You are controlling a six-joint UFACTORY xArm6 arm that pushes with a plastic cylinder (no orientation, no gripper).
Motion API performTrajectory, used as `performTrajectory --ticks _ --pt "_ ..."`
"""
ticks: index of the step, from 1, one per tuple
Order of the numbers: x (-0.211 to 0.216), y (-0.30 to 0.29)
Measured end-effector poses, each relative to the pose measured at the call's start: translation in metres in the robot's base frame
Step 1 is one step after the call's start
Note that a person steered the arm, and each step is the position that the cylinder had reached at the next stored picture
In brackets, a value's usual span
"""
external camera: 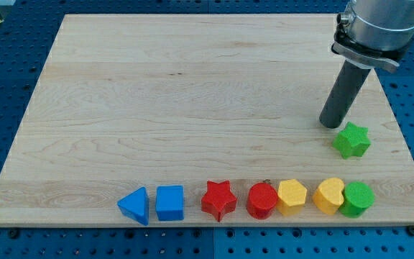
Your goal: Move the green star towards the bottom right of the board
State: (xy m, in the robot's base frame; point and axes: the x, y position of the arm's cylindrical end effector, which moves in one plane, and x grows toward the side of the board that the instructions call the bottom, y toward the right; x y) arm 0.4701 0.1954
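Note:
The green star (352, 140) lies on the wooden board (192, 93) at the view's right, a little above the bottom row of blocks. My tip (330, 124) rests on the board just up and left of the star, very close to it or touching it. The dark rod rises from the tip to the arm's grey end at the view's top right.
A row of blocks runs along the board's bottom edge: a blue triangle (135, 206), a blue cube (169, 203), a red star (218, 199), a red cylinder (262, 200), a yellow hexagon (292, 196), a yellow block (329, 195) and a green cylinder (357, 199). The board's right edge is close to the star.

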Motion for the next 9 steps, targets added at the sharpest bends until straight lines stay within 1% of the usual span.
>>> performTrajectory --ticks 1,2,3,6,9 --pt "0.020 0.017" --pt "0.029 0.020" --pt "0.029 0.012" --pt "0.060 0.052" --pt "0.085 0.061"
